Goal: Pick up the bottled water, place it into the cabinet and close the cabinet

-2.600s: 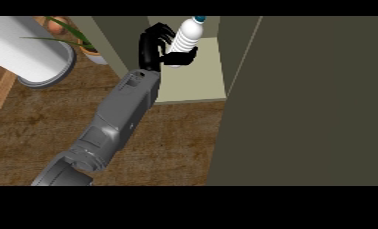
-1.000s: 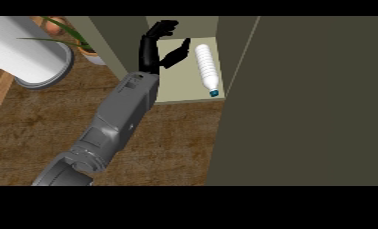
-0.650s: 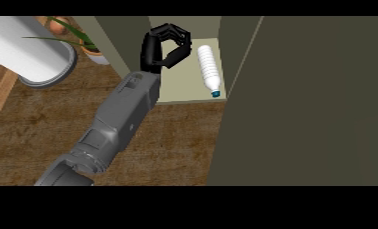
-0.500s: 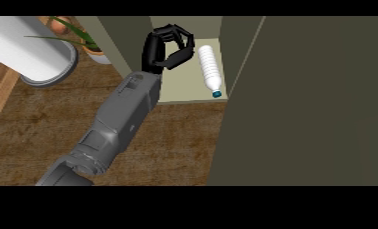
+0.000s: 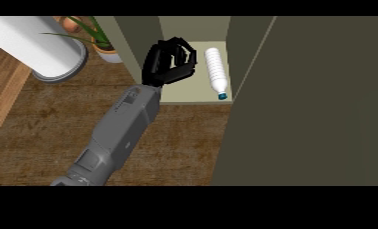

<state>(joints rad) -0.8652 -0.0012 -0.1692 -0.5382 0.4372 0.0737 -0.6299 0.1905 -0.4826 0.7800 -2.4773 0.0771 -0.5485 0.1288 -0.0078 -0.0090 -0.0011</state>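
Observation:
The bottled water (image 5: pixel 215 70) lies on its side on the pale shelf (image 5: pixel 181 95) inside the open cabinet, its blue cap pointing toward me. My left hand (image 5: pixel 169 64) hovers just left of the bottle, with a small gap between them. Its fingers are curled into a fist and hold nothing. The grey forearm (image 5: pixel 122 128) runs in from the lower left. My right hand shows nowhere.
The cabinet's open door (image 5: pixel 310 103) fills the right side as a large olive panel. A white cylinder (image 5: pixel 40 48) and a potted plant (image 5: pixel 100 40) stand at the upper left on the wooden counter (image 5: pixel 184 138).
The hand let go of the upright bottle, which now lies flat on the shelf. The fingers spread open, then curled shut beside it.

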